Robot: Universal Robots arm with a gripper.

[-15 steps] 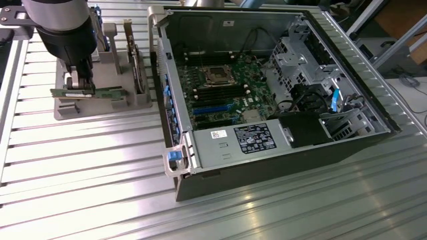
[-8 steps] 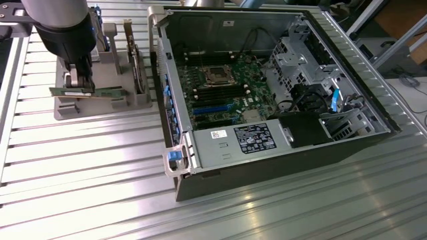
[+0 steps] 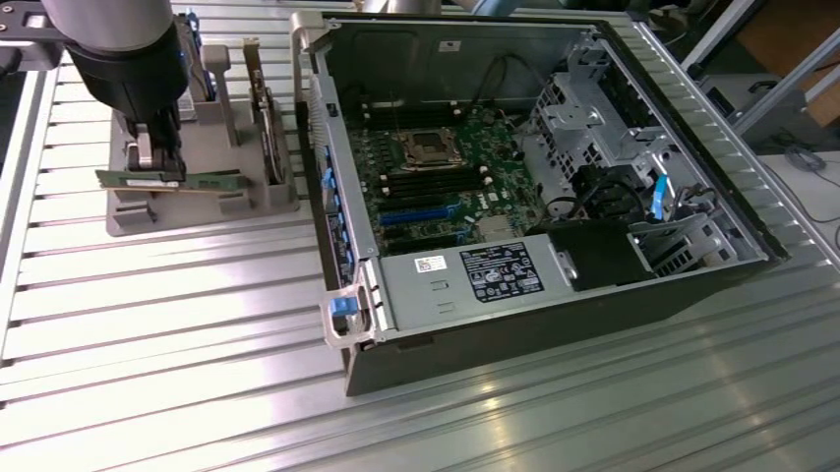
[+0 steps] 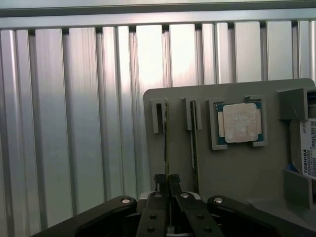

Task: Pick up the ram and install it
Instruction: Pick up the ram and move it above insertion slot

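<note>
The claw (image 3: 160,175) hangs at about ten o'clock in the exterior view, down over a grey holder (image 3: 197,211) that stands on the ribbed metal table (image 3: 157,324). Its fingers are drawn in narrow and pinch the ram (image 3: 210,181), a thin green stick that lies level across the near side of the holder, with one end poking out toward nine o'clock. Whether the stick has come clear of its slot cannot be told.

In the wrist view the claw (image 4: 169,180) grips the ram (image 4: 166,143) edge-on, a thin dark line running from the fingertips to a notched post of the holder (image 4: 232,168). A second stick (image 4: 194,148) stands just beside it in the next slot. Next to that, a square silver chip (image 4: 240,122) sits flat in its own pocket; the marks on its face are too faint to read. At the holder's far side a drive label (image 4: 307,158) reads "TOSHIBA".

From centre to three o'clock in the exterior view lies an open computer case (image 3: 434,364), close beside the holder. Inside it are a green main board (image 3: 447,167) and, toward six o'clock, a silver power box (image 3: 459,280) whose black label and white sticker cannot be read.
</note>
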